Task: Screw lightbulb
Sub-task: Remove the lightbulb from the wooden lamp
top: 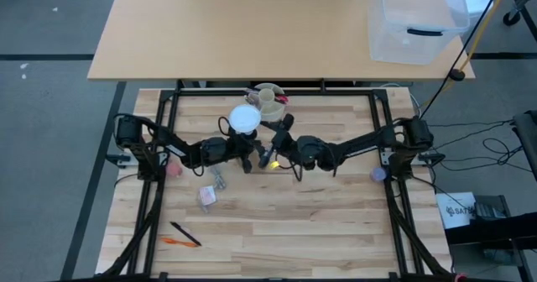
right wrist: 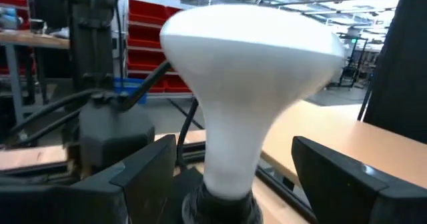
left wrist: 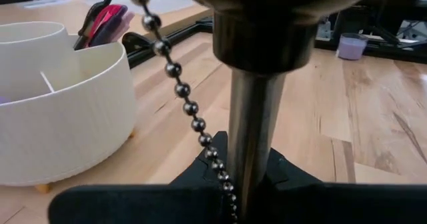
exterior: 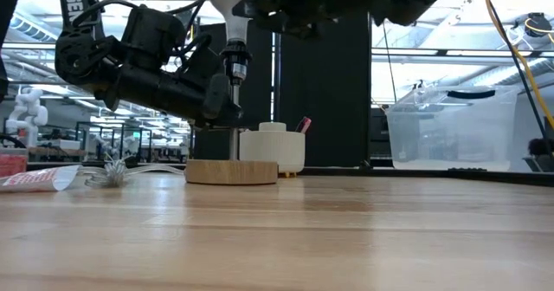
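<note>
R gripper [right wrist: 230, 177] open astride lightbulb [right wrist: 250, 77] neck.

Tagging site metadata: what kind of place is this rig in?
Likely a robotics lab or workshop. Red storage bins line shelves behind the lightbulb, open industrial ceiling with strip lights, and a clear plastic tub on a desk.

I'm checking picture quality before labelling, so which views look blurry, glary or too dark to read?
Left wrist view: the metal stem and bead chain up close look soft; the white cup reads clearer. Right wrist view: the lightbulb is bright and slightly blurred. Low view: the arms are dark silhouettes against a bright room. High view: even light, the bulb's dome washed out white.
</note>
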